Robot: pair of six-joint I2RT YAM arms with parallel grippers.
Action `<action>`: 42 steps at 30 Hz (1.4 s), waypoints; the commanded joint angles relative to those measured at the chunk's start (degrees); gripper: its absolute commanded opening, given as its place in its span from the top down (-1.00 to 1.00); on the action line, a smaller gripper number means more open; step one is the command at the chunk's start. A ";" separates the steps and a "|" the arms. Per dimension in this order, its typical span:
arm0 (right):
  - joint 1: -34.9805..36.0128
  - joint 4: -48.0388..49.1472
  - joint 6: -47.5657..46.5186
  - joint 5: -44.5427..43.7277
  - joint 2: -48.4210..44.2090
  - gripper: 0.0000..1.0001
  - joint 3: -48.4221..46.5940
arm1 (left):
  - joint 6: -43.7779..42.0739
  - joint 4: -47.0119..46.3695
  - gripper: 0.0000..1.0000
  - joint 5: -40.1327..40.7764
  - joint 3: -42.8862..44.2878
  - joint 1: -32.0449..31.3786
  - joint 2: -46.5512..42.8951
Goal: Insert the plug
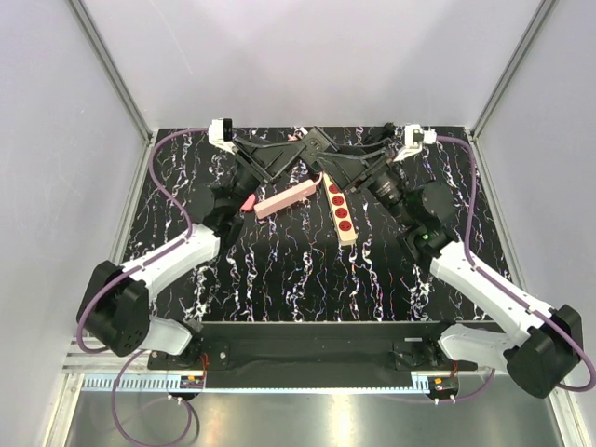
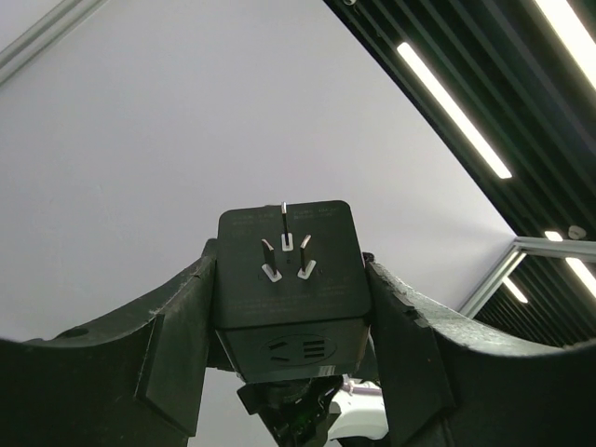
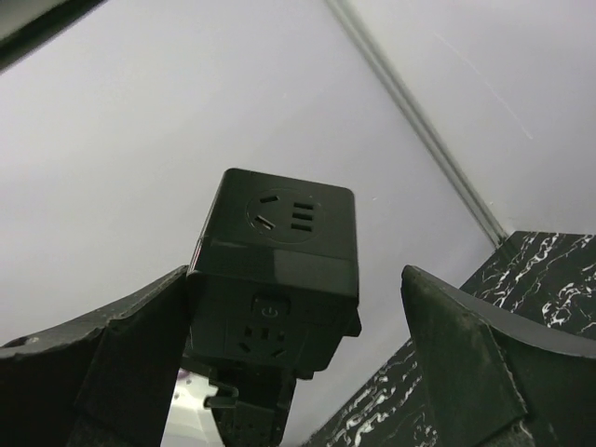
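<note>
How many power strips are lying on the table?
2. The pink strip lies in the middle, and the beige strip with red sockets lies just right of it. More could be hidden at the back.

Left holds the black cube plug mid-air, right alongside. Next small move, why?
Probably shut the right gripper on the black cube-shaped plug adapter. The left gripper clamps it with the metal prongs facing back at its own wrist camera, so they likely cannot reach the beige power strip with red sockets; the right jaws stand open around the cube. A handover looks needed.
</note>
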State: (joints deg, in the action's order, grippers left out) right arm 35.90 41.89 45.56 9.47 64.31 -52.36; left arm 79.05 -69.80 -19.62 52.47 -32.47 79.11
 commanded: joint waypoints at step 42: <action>-3.29 8.57 4.89 9.07 -7.44 1.00 6.47 | -3.11 -22.15 -0.50 -10.87 1.24 -2.34 -1.15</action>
State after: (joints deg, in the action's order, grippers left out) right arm 34.09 41.87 49.76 17.89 58.92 -47.77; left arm 76.25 -72.29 -26.04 54.57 -35.03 81.69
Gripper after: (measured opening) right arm 0.677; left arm 0.710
